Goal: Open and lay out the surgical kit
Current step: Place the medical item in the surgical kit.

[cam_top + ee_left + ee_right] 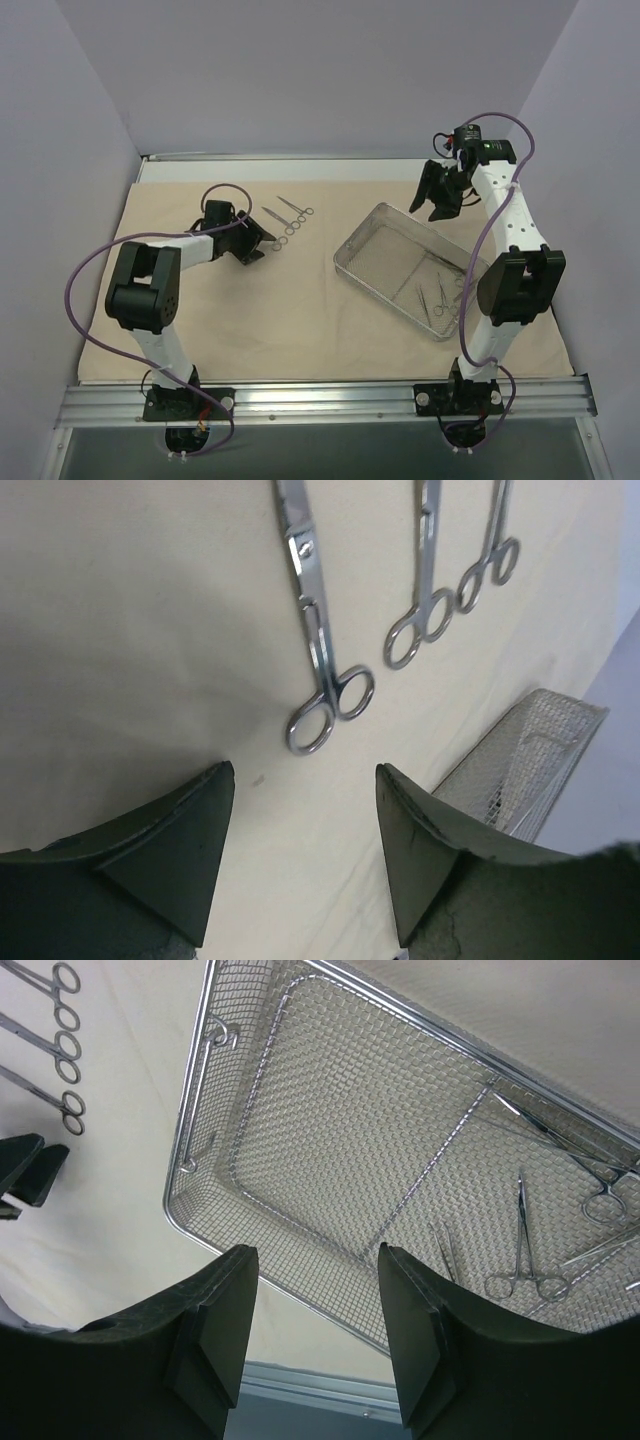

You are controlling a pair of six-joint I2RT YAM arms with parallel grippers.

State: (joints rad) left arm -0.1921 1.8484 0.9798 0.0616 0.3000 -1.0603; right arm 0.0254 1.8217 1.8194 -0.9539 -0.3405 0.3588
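Gaping empty, the left claw [305, 772] hangs beside scissors [318, 670] on cloth [130, 630], right claw [315, 1255] likewise above tray [340, 1110].

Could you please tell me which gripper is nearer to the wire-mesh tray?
Right. The right gripper hovers by the far edge of the wire-mesh tray. The left gripper is off to the tray's left, over the cloth beside the laid-out instruments.
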